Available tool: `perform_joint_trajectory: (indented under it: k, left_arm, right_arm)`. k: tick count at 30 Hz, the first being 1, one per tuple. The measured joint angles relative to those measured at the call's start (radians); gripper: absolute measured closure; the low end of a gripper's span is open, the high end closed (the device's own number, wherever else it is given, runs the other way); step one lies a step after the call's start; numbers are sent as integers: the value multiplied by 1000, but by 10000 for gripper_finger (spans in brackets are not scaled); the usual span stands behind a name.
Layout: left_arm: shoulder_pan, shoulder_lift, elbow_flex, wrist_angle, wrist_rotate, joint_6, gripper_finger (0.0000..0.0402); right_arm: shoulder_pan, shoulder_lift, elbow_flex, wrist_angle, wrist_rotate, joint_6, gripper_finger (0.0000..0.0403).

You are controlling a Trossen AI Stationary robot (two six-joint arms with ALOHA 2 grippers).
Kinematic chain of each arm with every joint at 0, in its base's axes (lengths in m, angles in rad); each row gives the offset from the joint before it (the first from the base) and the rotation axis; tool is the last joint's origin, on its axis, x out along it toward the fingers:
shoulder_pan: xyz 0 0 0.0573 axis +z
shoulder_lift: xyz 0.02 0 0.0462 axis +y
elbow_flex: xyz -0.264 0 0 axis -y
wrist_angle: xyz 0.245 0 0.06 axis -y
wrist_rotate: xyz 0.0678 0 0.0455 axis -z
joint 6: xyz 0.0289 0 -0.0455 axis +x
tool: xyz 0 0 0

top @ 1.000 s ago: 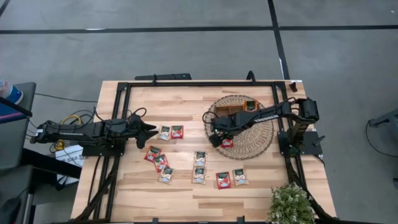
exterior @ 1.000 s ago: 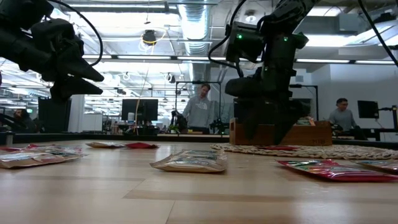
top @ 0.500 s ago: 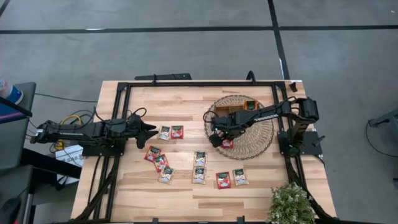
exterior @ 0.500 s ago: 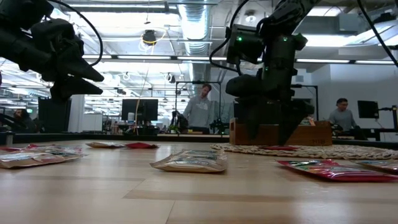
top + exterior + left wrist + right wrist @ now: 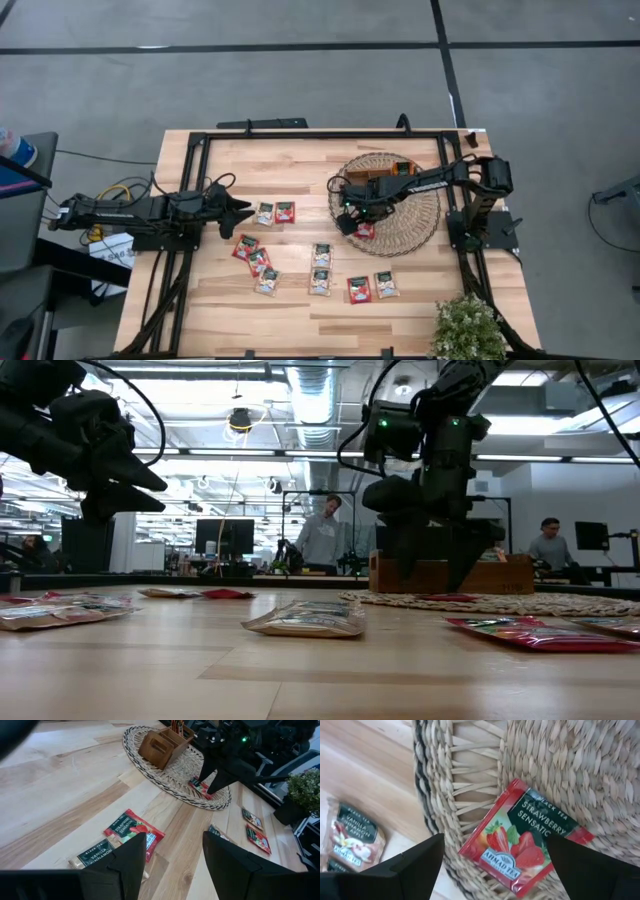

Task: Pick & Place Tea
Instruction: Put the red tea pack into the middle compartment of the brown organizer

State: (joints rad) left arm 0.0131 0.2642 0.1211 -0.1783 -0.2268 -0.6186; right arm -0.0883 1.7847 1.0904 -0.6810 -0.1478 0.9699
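Right wrist view looks past the right gripper (image 5: 492,870), jaws spread wide and empty, onto a red tea sachet (image 5: 526,836) on the wicker mat (image 5: 560,765); its label reads "Black Tea Strawberry Sensation", last letters cut off, brand "Ahmad Tea". Beside the mat a pale sachet (image 5: 351,836) reads "Vanilla Cinnamon". The left gripper (image 5: 240,208) hovers near two sachets, jaws partly apart, empty.

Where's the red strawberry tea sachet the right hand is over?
In the high view, the red square strawberry tea sachet lies on the round woven wicker mat near its front-left rim, under the open right hand.
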Motion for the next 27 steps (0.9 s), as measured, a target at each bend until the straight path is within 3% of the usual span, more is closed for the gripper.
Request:
perform_joint_trajectory:
  k: [8,18,27]
  left_arm:
    - [0,0,0,0,3,0,214]
    - [0,0,0,0,25,1,214]
    - [0,0,0,0,57,1,214]
  right_arm:
    - [24,-1,65,-143,19,-20,61]
    - [39,2,65,-141,90,114,61]
    - [25,4,33,-102,76,190,61]
